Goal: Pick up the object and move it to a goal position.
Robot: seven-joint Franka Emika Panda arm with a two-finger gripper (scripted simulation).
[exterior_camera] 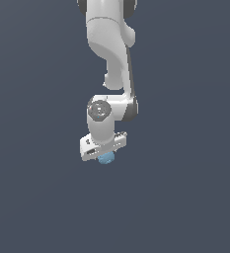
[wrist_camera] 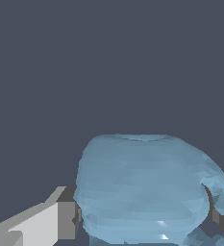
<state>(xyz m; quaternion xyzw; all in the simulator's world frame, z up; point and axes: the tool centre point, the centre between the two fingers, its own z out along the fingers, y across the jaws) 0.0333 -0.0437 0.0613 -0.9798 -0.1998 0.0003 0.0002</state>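
**Lump between the gripper's fingers, goal not in sight**

Lump (exterior_camera: 106, 158), light blue, peeks out under the white gripper (exterior_camera: 104, 157) in the exterior view, low over the dark worktop (exterior_camera: 185, 197); whether it is lifted is unclear. In the wrist view it fills the gap between the fingers (wrist_camera: 68, 220), which look closed against it. Carrying it to the goal remains, I judge; no goal marker shows.

No legible text, label, brand, number or sign appears on any surface in either view.
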